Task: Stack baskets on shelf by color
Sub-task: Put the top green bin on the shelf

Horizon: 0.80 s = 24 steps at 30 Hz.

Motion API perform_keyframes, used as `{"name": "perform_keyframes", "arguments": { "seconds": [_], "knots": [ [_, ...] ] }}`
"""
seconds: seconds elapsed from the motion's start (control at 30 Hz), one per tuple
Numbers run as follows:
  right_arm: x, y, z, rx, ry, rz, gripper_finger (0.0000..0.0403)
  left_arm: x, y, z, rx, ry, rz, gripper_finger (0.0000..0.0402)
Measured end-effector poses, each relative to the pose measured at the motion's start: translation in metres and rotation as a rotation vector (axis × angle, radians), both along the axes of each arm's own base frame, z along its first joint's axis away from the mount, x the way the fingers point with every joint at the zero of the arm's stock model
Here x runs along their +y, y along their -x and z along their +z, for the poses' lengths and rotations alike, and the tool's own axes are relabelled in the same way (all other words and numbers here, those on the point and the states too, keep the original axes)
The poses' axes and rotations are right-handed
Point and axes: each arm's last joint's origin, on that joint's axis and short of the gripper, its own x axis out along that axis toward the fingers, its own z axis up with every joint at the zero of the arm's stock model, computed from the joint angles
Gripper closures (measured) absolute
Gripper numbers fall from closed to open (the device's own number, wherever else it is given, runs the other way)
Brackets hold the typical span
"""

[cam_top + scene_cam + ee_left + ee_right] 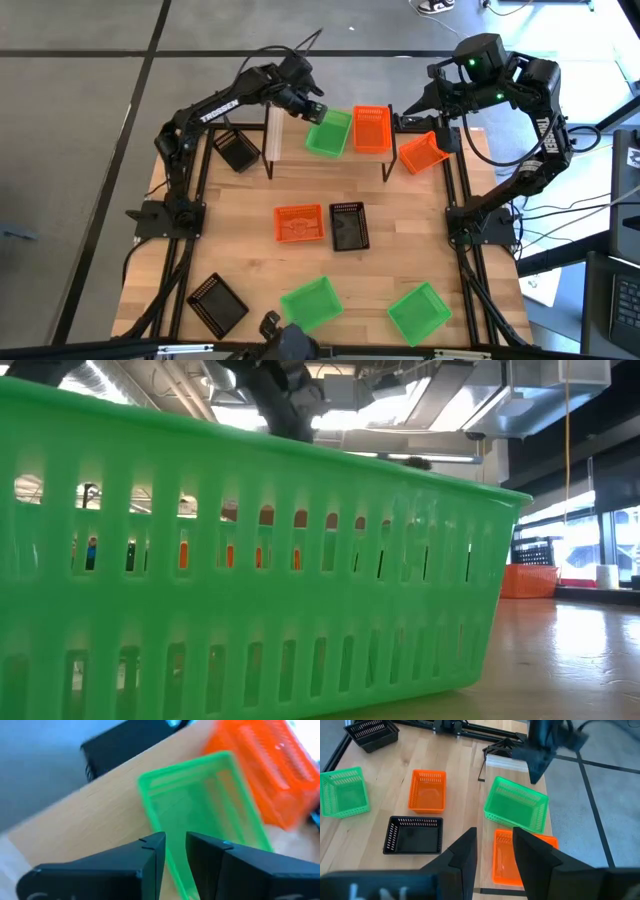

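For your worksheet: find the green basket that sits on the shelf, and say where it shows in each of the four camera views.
High view: green basket on the shelf, upper centre, beside the left gripper.
Low view: cannot tell; a nearer green basket fills the picture.
Left wrist view: centre, just beyond that gripper's fingers.
Right wrist view: right of centre.
Shared landmark: the orange basket right next to it.

Bright overhead light, window glare, motion-blurred left wrist view.
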Motion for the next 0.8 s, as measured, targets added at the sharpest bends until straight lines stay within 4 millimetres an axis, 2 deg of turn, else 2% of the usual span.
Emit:
{"name": "perform_keyframes", "arguments": {
  "seconds": [0.1,0.2,0.3,0.43,0.57,0.67,0.8],
  "knots": [
    [0.000,0.000,0.000,0.000,0.000,0.000,0.0280,-0.022,0.008,0.023,0.001,-0.119,-0.182,0.0335],
    [0.000,0.000,0.000,0.000,0.000,0.000,0.0280,-0.058,0.013,0.047,-0.032,-0.246,-0.477,0.0335],
    [0.000,0.000,0.000,0.000,0.000,0.001,0.0280,-0.091,0.006,0.052,-0.037,-0.278,-0.664,0.0335],
    [0.000,0.000,0.000,0.000,0.000,0.000,0.0280,-0.121,-0.011,0.036,0.064,-0.272,-0.785,0.0338],
    [0.000,0.000,0.000,0.000,0.000,0.000,0.0280,-0.136,-0.033,0.011,0.190,-0.300,-0.863,0.0363],
    [0.000,0.000,0.000,0.000,-0.001,0.000,0.0280,-0.133,-0.044,-0.004,0.272,-0.343,-0.874,0.0392],
    [0.000,0.000,0.000,0.000,-0.002,-0.001,0.0280,-0.124,-0.058,-0.029,0.425,-0.410,-0.830,0.0398]
  ]
}}
